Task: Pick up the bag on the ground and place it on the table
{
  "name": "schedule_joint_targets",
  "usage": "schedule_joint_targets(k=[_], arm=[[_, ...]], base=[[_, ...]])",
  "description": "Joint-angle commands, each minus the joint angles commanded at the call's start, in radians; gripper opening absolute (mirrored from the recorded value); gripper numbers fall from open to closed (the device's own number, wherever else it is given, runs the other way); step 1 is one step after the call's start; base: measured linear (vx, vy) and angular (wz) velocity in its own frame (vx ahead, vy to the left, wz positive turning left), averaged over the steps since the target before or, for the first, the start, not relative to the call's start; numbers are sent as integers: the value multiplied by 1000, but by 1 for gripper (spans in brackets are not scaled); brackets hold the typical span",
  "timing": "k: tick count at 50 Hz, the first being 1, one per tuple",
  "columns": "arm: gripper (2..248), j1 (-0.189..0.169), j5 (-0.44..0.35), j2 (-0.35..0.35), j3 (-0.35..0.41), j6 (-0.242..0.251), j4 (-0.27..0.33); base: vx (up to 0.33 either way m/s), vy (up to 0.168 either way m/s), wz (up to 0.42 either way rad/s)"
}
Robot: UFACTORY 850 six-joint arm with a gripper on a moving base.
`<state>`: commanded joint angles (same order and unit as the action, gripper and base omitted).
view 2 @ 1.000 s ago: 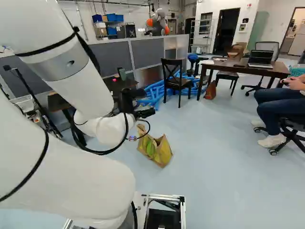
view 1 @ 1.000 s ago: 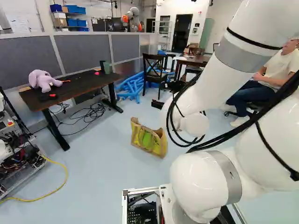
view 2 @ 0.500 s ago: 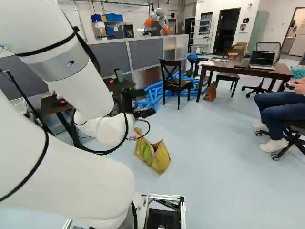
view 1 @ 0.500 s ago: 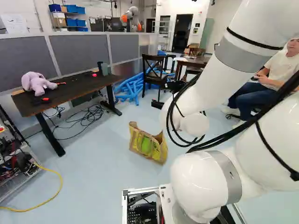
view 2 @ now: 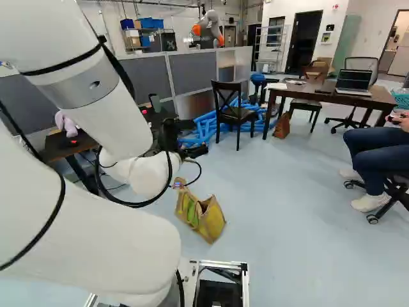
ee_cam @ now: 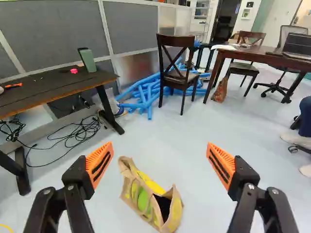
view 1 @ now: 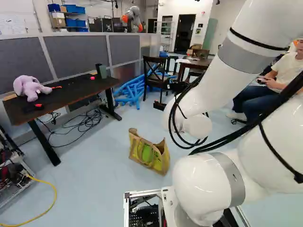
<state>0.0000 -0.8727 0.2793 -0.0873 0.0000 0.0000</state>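
In the left base view the base has moved: the whole scene has shifted, and the yellow-and-green bag [view 1: 149,153] now shows a little nearer, standing upright on the floor [view 1: 94,184] in the same place. The arm [view 1: 208,94] keeps its pose against its lowest joint. The dark table [view 1: 71,96] has slid toward the left edge of the view, with one purple plush toy [view 1: 31,89] on it. There is one yellow cable [view 1: 52,198] on the floor, one heap of blue tubes [view 1: 135,92] and one other robot [view 1: 133,19] in the background.

In the right base view the bag also shows nearer, and the plush toy has come into sight beside the arm. The gripper [view 2: 195,151] is out over the floor, short of the bag. One wooden table [view 2: 377,97] holds one laptop [view 2: 353,81]. Two wooden chairs [view 2: 236,115] and one mesh chair [view 2: 361,65] stand near it.

In the wrist view the gripper [ee_cam: 159,146] is spread wide, its two fingers well apart with nothing gripped. Two orange pads [ee_cam: 99,162] face each other. The one bag is on the floor ahead, between the lines of the fingers, its mouth open. One small brown bag [ee_cam: 220,91] stands by a leg of the wooden table.
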Motion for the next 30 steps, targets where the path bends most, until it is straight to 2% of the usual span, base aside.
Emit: schedule_joint_targets(k=[16,30], arm=[[247,0,0,0,0,0,0],[247,0,0,0,0,0,0]], base=[[155,-40,7],[149,-16,135]])
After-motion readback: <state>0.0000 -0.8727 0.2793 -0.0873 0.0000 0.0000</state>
